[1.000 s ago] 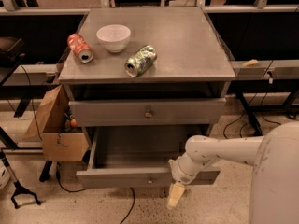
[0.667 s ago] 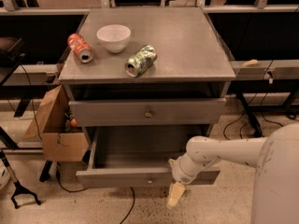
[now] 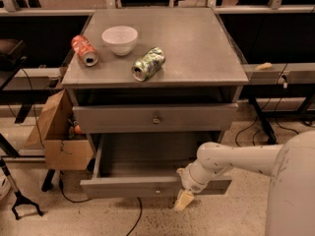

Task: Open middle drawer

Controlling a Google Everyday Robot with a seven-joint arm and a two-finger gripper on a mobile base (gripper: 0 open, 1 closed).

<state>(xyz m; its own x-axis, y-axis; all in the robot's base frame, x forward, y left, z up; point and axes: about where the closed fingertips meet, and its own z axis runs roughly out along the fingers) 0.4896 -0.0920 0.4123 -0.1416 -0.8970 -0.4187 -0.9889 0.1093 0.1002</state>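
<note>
The grey three-drawer cabinet (image 3: 155, 75) stands in the middle of the camera view. Its top drawer (image 3: 118, 118) is nearly closed and has a small round knob (image 3: 156, 119). The middle drawer (image 3: 128, 186) below it is pulled well out, its inside looks empty, and its small centre knob (image 3: 158, 191) shows on the front panel. My gripper (image 3: 184, 199) hangs at the front panel of the middle drawer, just right of that knob, on the end of my white arm (image 3: 231, 159). The lowest drawer is hidden under the open one.
On the cabinet top lie a red can (image 3: 84, 50), a white bowl (image 3: 119, 39) and a green can (image 3: 148, 64). An open cardboard box (image 3: 59, 134) stands at the cabinet's left. Cables and dark table legs (image 3: 19, 203) are on the floor at left.
</note>
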